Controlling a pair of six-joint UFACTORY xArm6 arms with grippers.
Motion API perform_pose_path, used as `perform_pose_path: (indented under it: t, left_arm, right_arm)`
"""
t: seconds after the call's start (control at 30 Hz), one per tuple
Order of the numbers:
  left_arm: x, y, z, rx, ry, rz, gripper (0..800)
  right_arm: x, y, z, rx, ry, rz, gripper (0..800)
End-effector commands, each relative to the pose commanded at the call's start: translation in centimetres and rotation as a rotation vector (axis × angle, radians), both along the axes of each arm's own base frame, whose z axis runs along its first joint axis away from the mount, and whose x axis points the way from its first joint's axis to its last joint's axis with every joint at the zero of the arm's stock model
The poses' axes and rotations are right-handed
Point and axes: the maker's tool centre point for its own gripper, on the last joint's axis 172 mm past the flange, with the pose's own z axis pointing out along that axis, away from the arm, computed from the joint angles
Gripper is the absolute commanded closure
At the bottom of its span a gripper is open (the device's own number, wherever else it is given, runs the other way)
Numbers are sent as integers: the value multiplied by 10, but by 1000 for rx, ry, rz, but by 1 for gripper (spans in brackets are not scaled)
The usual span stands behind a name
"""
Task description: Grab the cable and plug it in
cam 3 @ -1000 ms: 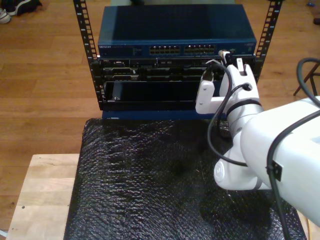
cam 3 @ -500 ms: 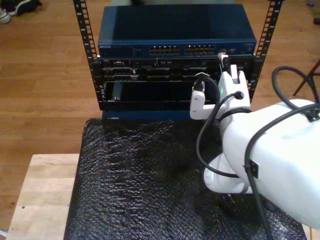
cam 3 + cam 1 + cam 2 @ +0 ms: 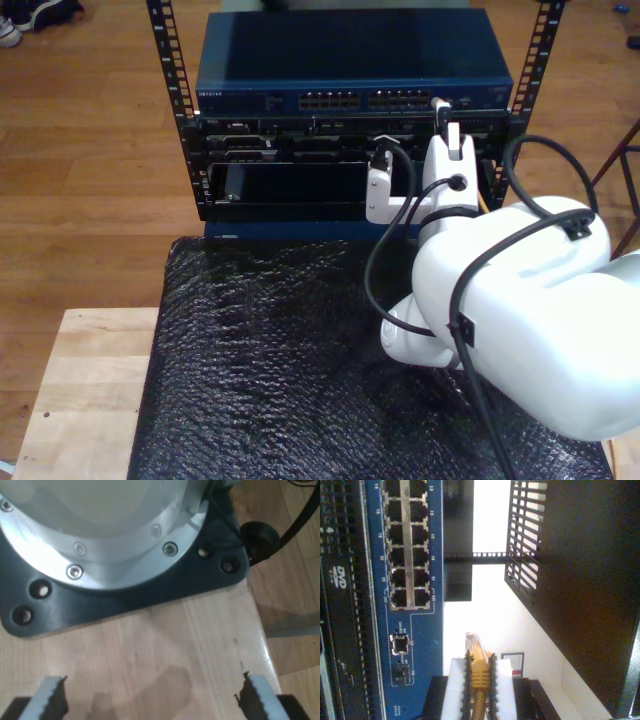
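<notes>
The cable (image 3: 479, 680) sat pinched between the white fingers (image 3: 454, 690) of my second gripper (image 3: 479, 692), its clear plug (image 3: 472, 642) poking out past the tips and aimed toward the blue network switch (image 3: 412, 645). In the second wrist view the plug hung free of the faceplate, at about five o'clock from the double row of ports (image 3: 410, 545) and just beside the small single ports (image 3: 400, 644) below that block. In the exterior view the same gripper (image 3: 440, 112) stood at the switch (image 3: 350, 60) face, around three o'clock of its port rows (image 3: 368, 99), with the rack (image 3: 350, 160) beneath.

To do this step well, I judged the plug needed to be squared to one chosen socket before any push: shift across to the port block, keep the plug's axis straight into the opening, and advance slowly so the latch tab could seat without bending. A skewed approach would likely catch the plug on the port edge or twist it in the grip.

My first gripper (image 3: 150, 700) had its fingers (image 3: 50, 697) spread wide, holding nothing, hovering over the wooden desk (image 3: 160, 650) near an arm's black base plate (image 3: 210, 575).
</notes>
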Motion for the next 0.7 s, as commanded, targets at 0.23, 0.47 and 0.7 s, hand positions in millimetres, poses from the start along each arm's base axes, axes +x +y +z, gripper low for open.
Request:
perform_pose_path:
  t: [0.23,0.47,0.7]
  left_arm:
    - [0,0,0,0,0,0,0]
    - [0,0,0,0,0,0,0]
    - [0,0,0,0,0,0,0]
  right_arm:
    - [9,4,2,3,-16,-1,800]
    - [11,0,-4,13,-6,-16,800]
    - [17,-4,-6,27,-11,-39,800]
